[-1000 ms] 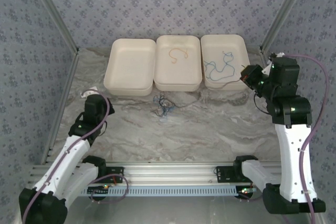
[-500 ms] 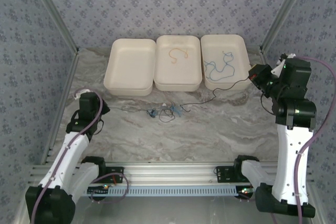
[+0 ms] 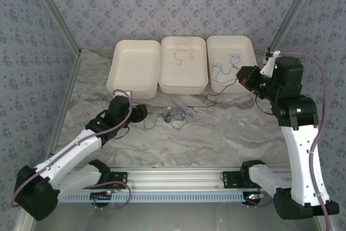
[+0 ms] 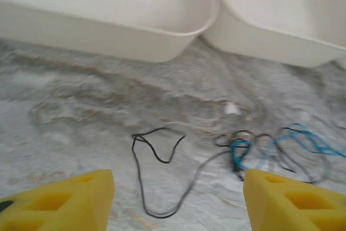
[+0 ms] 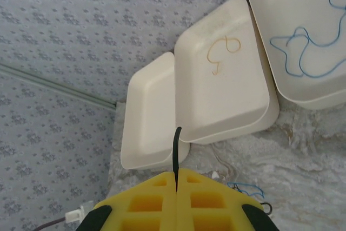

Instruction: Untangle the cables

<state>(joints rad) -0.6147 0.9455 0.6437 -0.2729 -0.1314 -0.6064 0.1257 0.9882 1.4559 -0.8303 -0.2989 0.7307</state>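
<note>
No text, label, brand, number or sign can be read on any surface in these views.

Worktop [image 3: 227, 133]: marble-patterned, smooth, faint sheen.
Trays [image 4: 108, 31]: off-white, matt, smooth; foam or plastic, unclear.
Black cable [image 5: 175, 150]: thin, matt, rubbery-looking.
Blue cable [image 4: 239, 145]: thin, slight gloss.
Orange cable [image 5: 219, 52]: thin, matt.
Fingers [image 4: 281, 198] of left gripper [image 4: 178, 193] and right gripper [image 5: 177, 185]: yellow moulded plastic, matt, pocketed.
Arm shells [image 3: 300, 155]: glossy white plastic.
Front rail [image 3: 178, 176]: bare brushed metal.
Walls [image 3: 162, 4]: printed, matt.
</note>
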